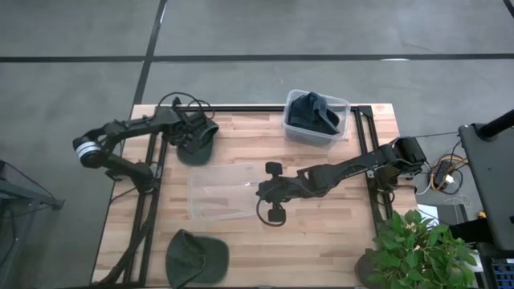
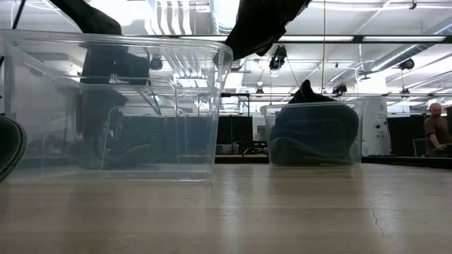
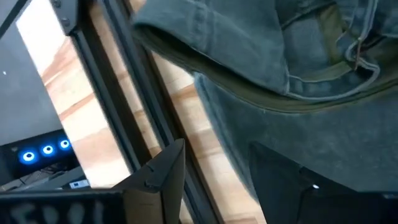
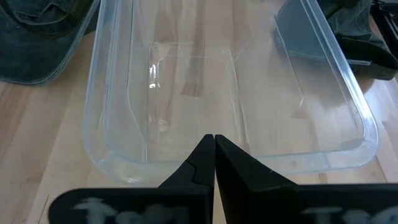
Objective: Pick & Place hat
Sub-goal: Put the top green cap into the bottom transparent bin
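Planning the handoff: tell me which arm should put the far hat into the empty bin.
Left. The left gripper is already on the far hat, beside the empty bin. The right gripper sits shut at the bin's other end, holding nothing.

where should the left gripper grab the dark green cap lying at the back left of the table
Probably the dark green cap's soft crown edge, from above on the frame side where the left gripper already sits. The cap lies flat and limp, so pinching a fold looks easiest.
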